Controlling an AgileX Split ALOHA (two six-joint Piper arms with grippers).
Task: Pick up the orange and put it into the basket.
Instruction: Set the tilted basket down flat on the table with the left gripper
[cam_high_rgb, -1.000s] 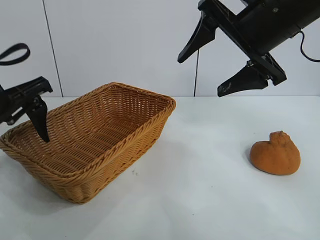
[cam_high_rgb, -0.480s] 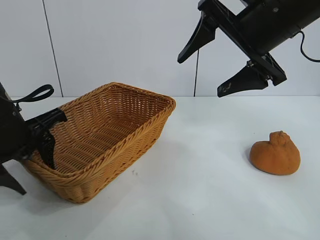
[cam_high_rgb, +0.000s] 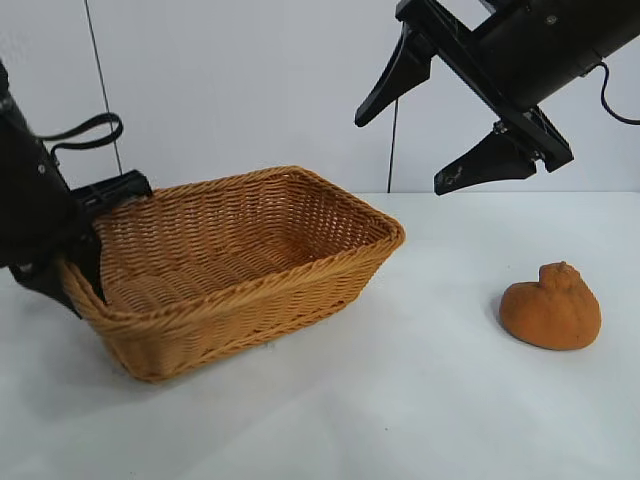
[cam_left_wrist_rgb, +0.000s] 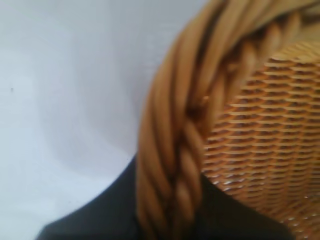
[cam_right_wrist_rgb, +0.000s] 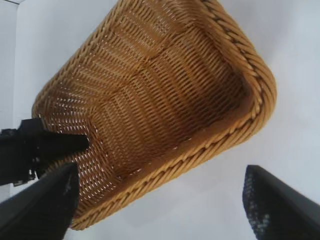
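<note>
Left gripper (cam_high_rgb: 82, 262): clenched on the left-end rim of the basket (cam_high_rgb: 300, 262).
Basket: tan wicker, rectangular, sloping sides, braided rim; left half of the table (cam_high_rgb: 400, 400).
Right gripper (cam_high_rgb: 425, 145): raised high, jaws released.
Orange (cam_high_rgb: 551, 307): matte brownish-orange lump, knobby top; on table at right, well apart from basket.

Left arm (cam_high_rgb: 35, 215): matte black housing with blocky edges; a thin black cable (cam_high_rgb: 88, 131) loops above it. Right arm (cam_high_rgb: 540, 45): matte black, angular casing; a black cable (cam_high_rgb: 612, 100) curves off its rear. Right gripper (cam_high_rgb: 425, 125): two long, tapered black fingers (cam_high_rgb: 392, 80) with finely textured inner pads.
</note>
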